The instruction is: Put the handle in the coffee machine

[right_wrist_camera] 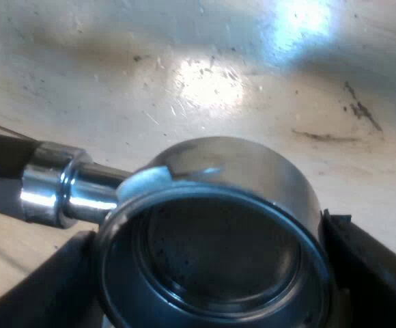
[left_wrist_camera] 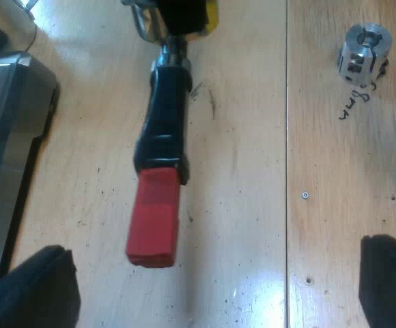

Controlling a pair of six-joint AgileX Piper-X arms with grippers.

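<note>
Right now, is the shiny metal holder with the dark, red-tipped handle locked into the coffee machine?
No, the metal holder sits over the wooden table, its round basket between the black fingers of the right gripper.

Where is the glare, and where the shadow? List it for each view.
Left wrist view: soft sheen on the table past the handle's red end. Right wrist view: bright glare patches on the table, white highlights on the metal holder's neck, its basket dark inside.

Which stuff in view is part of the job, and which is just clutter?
Job: metal holder, its basket in right gripper; espresso machine; left gripper, open near the red end.
Lying about: small metal collar; pen scribble beside it.
</note>
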